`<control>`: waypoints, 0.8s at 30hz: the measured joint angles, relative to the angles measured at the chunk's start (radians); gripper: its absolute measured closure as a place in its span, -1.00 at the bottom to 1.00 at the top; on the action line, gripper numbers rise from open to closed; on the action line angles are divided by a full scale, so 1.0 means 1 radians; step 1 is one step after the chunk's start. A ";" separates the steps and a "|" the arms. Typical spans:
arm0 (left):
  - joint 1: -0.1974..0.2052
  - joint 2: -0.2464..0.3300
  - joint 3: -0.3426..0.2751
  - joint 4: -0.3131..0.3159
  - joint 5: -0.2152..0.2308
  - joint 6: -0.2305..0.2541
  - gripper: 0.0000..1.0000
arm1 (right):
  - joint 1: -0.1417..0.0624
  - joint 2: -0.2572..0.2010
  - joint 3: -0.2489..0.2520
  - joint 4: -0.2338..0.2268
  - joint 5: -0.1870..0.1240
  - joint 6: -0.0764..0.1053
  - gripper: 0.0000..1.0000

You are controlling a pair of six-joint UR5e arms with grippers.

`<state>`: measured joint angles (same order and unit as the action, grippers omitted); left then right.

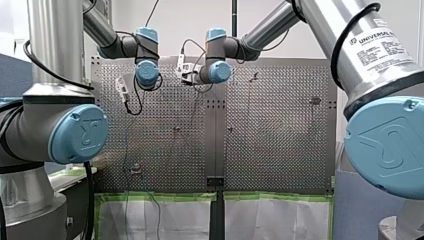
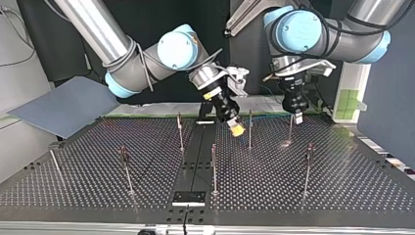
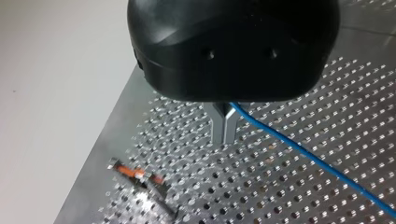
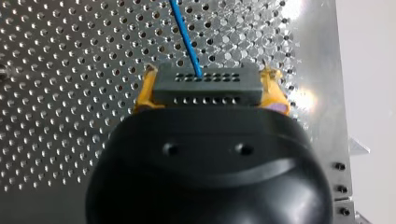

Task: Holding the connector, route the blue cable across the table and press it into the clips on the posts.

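**Connector gripped, cable pinched, a run through the posts ahead**

My right tool (image 2: 237, 128) holds the dark connector (image 4: 205, 84) squarely between its yellow pads, and the blue cable (image 3: 303, 149) leaves the connector's face and runs out over the desk (image 2: 342, 186). My left tool (image 3: 224, 133) has its metal fingers drawn narrow, with the cable coming out from between them near their roots. In the top view both tools hang close to the desk's far edge, well apart from most posts (image 2: 250, 129).

The main risk, as I judge it, is the cable between the tools. If it goes taut it could drag through the left fingers or tug at the connector; if it goes slack it could catch on a thin post and miss its clip (image 2: 309, 148). A hard press might also bend a post.

The desk is shiny perforated metal, edged with green tape (image 1: 160, 197) on one side. A grey panel (image 2: 63, 105) leans beyond the corner at the top view's left, against a dark backdrop.
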<state>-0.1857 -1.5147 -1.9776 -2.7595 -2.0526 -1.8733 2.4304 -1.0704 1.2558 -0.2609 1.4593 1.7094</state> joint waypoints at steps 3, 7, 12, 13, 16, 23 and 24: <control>0.025 0.000 0.005 0.002 0.025 0.005 1.00 | 0.000 0.009 -0.023 0.024 0.004 0.000 1.00; 0.061 0.003 0.008 0.002 0.061 0.012 1.00 | -0.001 0.027 -0.051 0.050 0.005 0.000 1.00; 0.101 0.006 0.013 0.015 0.101 0.011 1.00 | 0.003 0.055 -0.085 0.068 0.006 -0.001 1.00; 0.111 0.006 0.017 0.018 0.111 0.010 1.00 | 0.004 0.060 -0.090 0.070 0.006 -0.001 1.00; 0.136 0.006 0.027 0.021 0.136 0.012 1.00 | 0.007 0.074 -0.109 0.072 0.005 -0.002 1.00; 0.196 0.006 0.044 0.017 0.185 0.020 1.00 | 0.015 0.084 -0.166 0.083 0.003 -0.001 1.00; 0.203 0.006 0.045 0.017 0.189 0.021 1.00 | 0.016 0.084 -0.171 0.084 0.003 -0.001 1.00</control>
<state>0.0177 -1.5084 -1.9330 -2.7420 -1.8636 -1.8520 2.4465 -0.9863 1.0845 -0.1769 1.4622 1.7086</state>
